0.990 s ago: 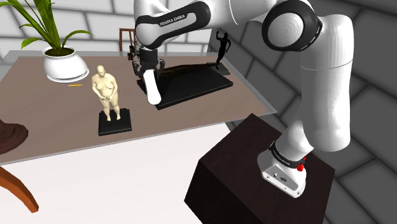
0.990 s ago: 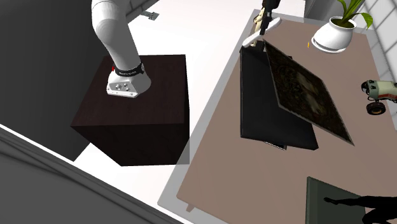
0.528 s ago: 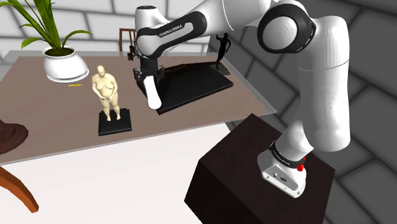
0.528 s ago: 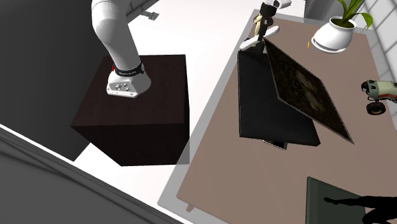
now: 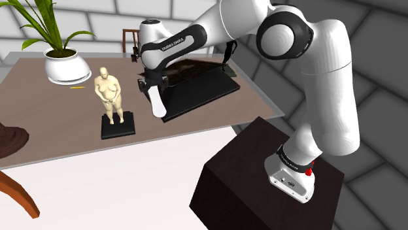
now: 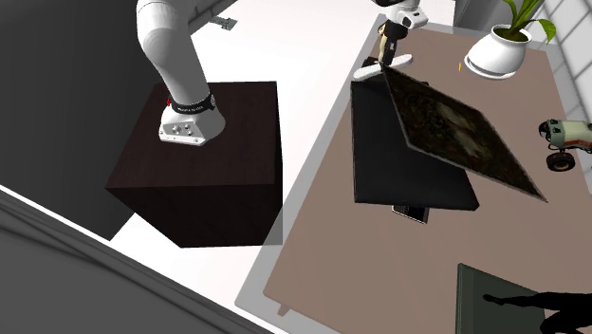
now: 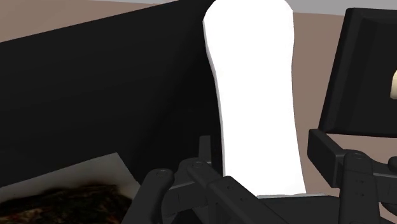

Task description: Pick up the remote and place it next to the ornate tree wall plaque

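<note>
Clearly the gripper (image 5: 153, 90) is clamped on the middle of the white remote (image 5: 157, 104), which hangs just beside the corner of the dark tree plaque (image 5: 196, 68). The remote looks light, stiff and smooth, so a hold nearer its end would probably slip more.

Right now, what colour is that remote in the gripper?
Plain white all over; the remote shows best in the wrist view.

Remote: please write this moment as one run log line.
phase: holding | gripper: shut on remote | remote: white, beside plaque corner | release: not yet
</note>
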Tool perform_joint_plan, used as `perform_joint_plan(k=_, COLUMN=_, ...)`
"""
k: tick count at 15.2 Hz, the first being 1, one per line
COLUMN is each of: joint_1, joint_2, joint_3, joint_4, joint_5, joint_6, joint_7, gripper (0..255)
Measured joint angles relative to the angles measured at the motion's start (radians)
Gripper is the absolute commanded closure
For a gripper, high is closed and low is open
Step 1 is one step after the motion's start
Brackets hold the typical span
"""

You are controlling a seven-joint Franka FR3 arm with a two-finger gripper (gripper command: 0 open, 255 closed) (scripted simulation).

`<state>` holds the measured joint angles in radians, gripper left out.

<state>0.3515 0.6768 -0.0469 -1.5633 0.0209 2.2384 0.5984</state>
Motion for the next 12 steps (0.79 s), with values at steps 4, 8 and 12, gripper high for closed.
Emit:
perform_joint_plan(k=4, joint_1=-0.002, joint_2=0.028, joint_3=0.001, joint_4=-0.009, joint_5=0.001, joint_6=0.036, joint_7=-0.002, gripper=255)
perform_joint_plan(k=8, joint_1=-0.002, joint_2=0.065, joint_3=0.002, joint_4=-0.007, joint_5=0.002, joint_6=0.072, joint_7=-0.001, gripper=255)
perform_joint_plan(k=12, joint_1=-0.002, joint_2=0.108, joint_3=0.003, joint_4=0.01, joint_5=0.004, joint_6=0.097, joint_7=-0.001, gripper=255)
